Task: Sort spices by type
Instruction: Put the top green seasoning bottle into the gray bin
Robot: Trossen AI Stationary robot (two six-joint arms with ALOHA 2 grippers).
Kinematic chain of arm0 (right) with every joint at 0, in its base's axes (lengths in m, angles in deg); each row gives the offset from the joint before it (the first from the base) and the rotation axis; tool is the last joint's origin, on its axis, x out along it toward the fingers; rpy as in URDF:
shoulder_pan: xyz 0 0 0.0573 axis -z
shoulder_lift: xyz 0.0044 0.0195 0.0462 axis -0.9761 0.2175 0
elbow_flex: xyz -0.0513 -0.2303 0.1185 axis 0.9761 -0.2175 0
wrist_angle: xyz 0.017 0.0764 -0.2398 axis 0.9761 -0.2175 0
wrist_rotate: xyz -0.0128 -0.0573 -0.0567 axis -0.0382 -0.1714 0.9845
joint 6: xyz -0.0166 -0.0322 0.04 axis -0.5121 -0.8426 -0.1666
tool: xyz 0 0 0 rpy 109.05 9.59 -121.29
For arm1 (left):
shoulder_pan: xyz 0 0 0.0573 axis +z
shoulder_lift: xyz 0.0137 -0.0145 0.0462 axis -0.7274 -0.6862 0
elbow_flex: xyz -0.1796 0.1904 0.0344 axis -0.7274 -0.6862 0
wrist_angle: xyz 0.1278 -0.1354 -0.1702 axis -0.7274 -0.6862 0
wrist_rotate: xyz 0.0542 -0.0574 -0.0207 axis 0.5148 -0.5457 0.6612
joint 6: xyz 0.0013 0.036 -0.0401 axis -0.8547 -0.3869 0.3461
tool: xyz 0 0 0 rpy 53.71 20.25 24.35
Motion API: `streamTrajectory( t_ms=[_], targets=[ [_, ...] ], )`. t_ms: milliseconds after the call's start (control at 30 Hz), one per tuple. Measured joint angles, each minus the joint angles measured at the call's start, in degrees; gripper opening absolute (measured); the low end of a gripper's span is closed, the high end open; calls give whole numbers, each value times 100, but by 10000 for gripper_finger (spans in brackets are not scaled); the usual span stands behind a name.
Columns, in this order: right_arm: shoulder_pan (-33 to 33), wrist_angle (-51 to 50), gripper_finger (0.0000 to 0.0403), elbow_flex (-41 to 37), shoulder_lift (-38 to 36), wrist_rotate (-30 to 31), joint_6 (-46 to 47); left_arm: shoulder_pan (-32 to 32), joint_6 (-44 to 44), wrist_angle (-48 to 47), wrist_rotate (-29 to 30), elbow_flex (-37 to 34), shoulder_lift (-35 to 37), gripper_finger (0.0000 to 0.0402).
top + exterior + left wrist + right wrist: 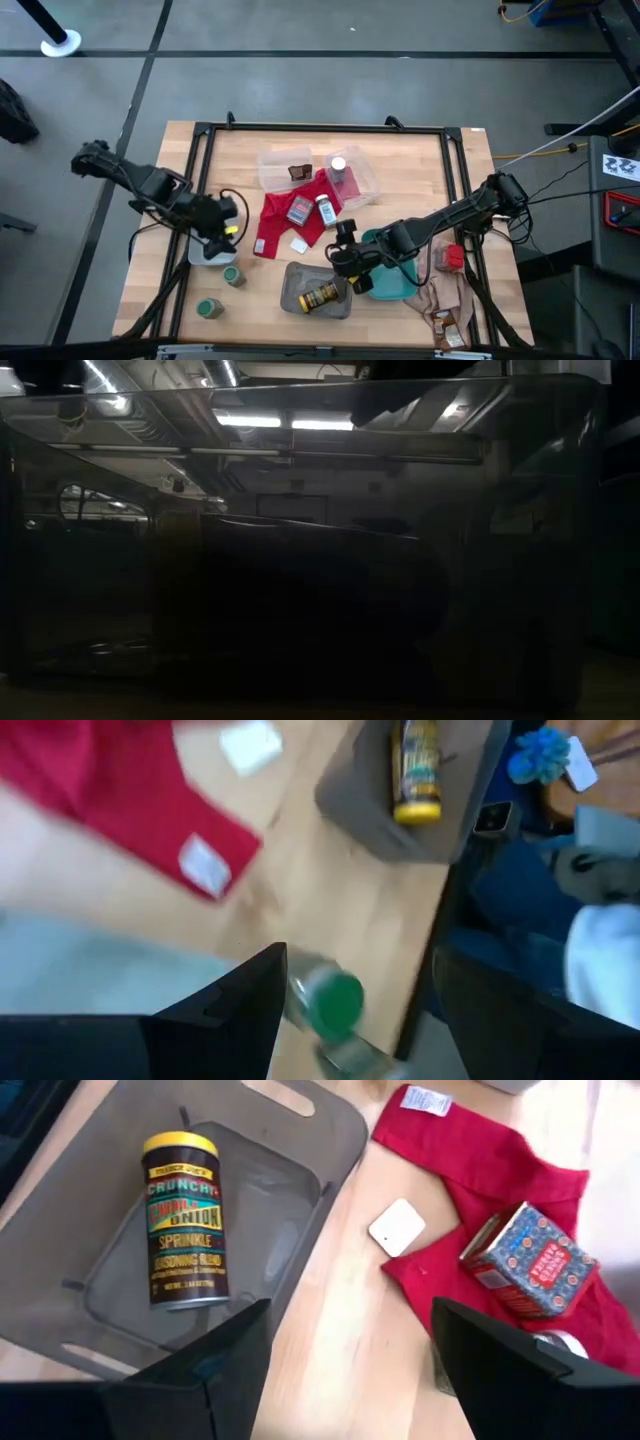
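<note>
1. Two arms work over the desk (160,300); the left hand (222,235) sits at about 8 o'clock of the desk's middle, above a pale tray (205,257), fingers apart with nothing between them.
2. Two green-lidded jars lie just beyond it at 7 o'clock: one (234,276) beside the pale tray, the other (209,309) nearer the desk's front edge. The left wrist view shows a green lid (333,1003) between that hand's fingers, farther off on the bare wood.
3. Centre: a red cloth (275,222) carries a tin (298,209) and a white-capped bottle (326,211); a small white square (300,245) lies on the wood at its front corner.
4. At 12 o'clock two clear trays sit side by side: the left holds a brown packet (299,172), the right a second capped bottle (338,170).
5. At 6 o'clock a grey tray (295,290) holds the yellow-labelled jar (183,1220), lying on its side.
6. The right hand (343,260) hovers just right of the grey tray, fingers spread wide and empty, over the edge of a teal tray (385,290).
7. At 4 o'clock a red tin (452,258) rests on a beige cloth (445,295), with another packet (441,322) nearer the front.
</note>
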Motion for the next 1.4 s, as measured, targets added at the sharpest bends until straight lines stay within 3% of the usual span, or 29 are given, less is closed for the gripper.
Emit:
streamTrajectory(
  t_ms=[200, 333, 833, 1400],
  targets=[
    [1, -4, 271, 0, 0, 154, -2, -479, 1745, -390, -21, 0, -215, 235],
    [1, -38, 271, 0, 0, 155, -3, -746, 2338, -487, -147, 0, -548, 235],
    [0, -42, 271, 0, 0, 155, -177, -1226, 2409, -453, -162, -2, -1872, 235],
    [2, -42, 271, -2, 0, 151, -179, -1498, 2463, -31, 254, -2, -2004, 235]
  ],
)
